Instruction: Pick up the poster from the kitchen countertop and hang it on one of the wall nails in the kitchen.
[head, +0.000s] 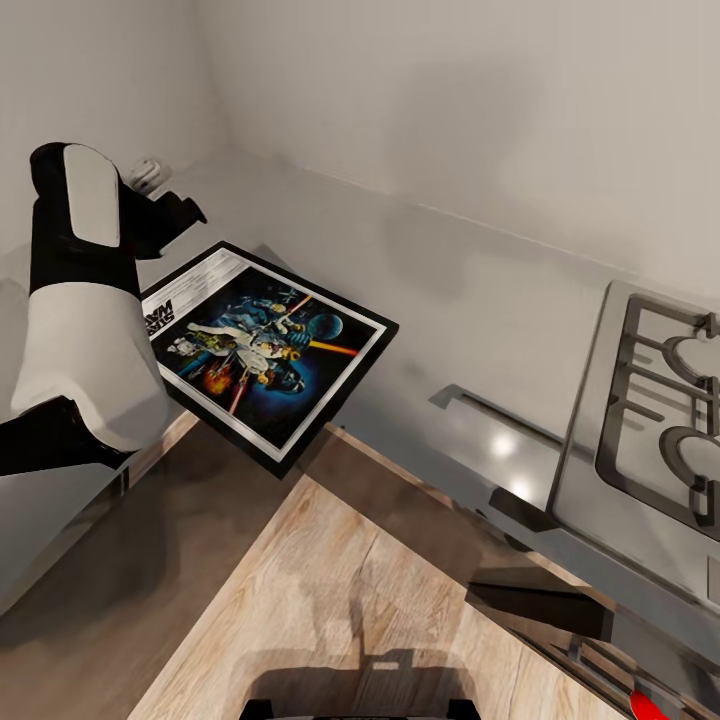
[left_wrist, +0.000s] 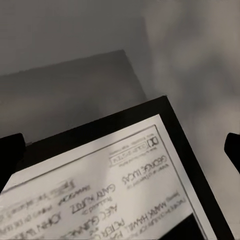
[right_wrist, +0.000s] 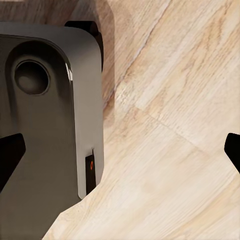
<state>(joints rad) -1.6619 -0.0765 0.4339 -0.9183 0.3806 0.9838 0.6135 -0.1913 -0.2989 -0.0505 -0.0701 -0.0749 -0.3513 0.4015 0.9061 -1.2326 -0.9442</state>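
Poster (head: 265, 350) at frame left-centre, tilted, projecting past the kitchen countertop (head: 430, 280) edge over the wood floor (head: 380, 590). Left arm (head: 85, 330) overlaps its left end. Gas hob (head: 650, 420) at right, set in the countertop.

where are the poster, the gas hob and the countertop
poster (head: 262, 350), head view, on the middle of its artwork
gas hob (head: 592, 470), head view, on its bare steel plate
countertop (head: 440, 290), head view, on its bare grey surface
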